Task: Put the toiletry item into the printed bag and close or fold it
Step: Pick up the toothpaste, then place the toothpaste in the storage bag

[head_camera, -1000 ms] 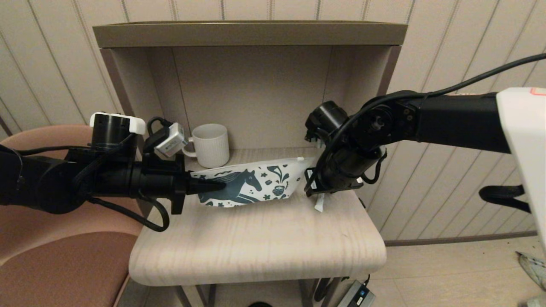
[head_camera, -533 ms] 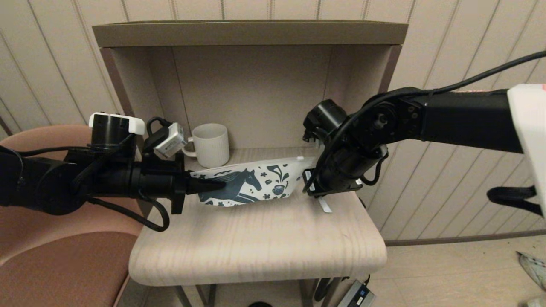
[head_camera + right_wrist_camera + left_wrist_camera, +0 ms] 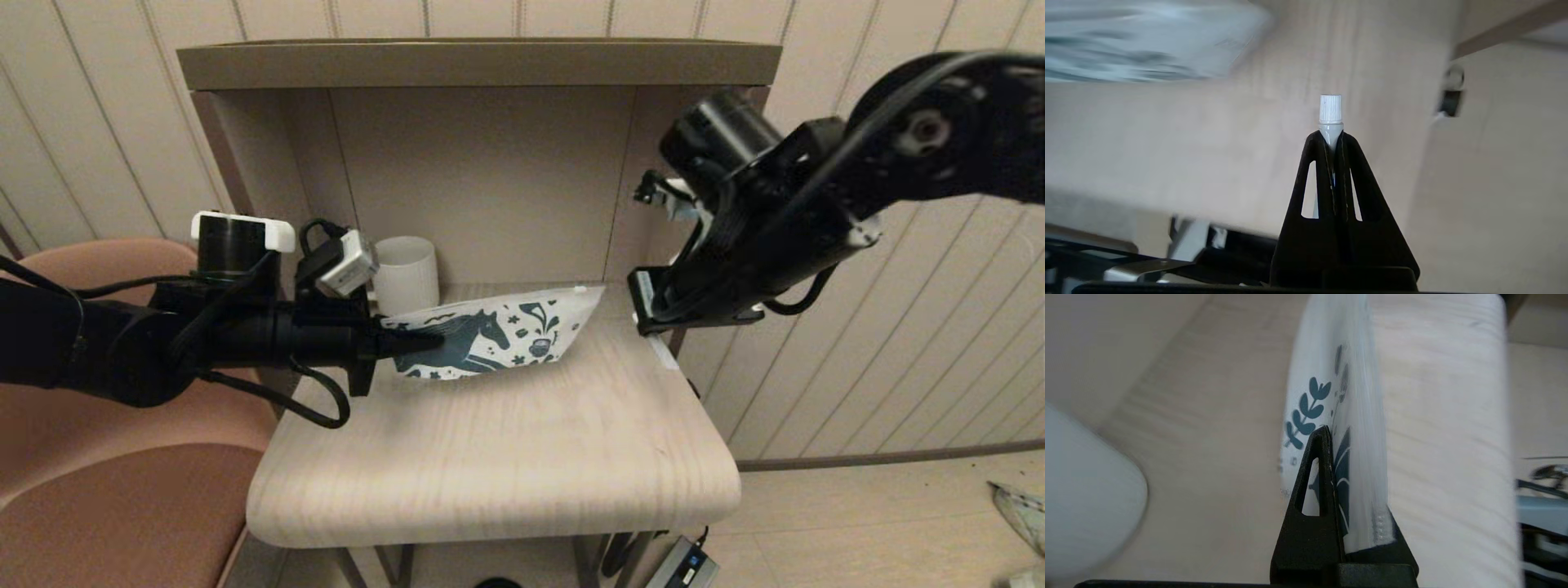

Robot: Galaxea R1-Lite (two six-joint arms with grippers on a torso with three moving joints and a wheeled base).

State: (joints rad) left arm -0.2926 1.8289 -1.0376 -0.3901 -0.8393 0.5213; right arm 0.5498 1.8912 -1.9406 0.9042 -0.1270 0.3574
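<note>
The counter point(image 3: 506, 457) is a pale wooden top with a shelf point(image 3: 478, 65) over its back edge. The printed bag point(image 3: 502, 335) stands on its long edge near the back of the counter, and the left gripper point(image 3: 416, 343) is clenched on its left end. A white mug point(image 3: 406, 273) stands behind it in the back left corner. The right gripper point(image 3: 657, 347) hangs above the right edge of the counter, apart from the bag, and grasps the small white tube point(image 3: 1329, 118), with the cap out past the tips.
</note>
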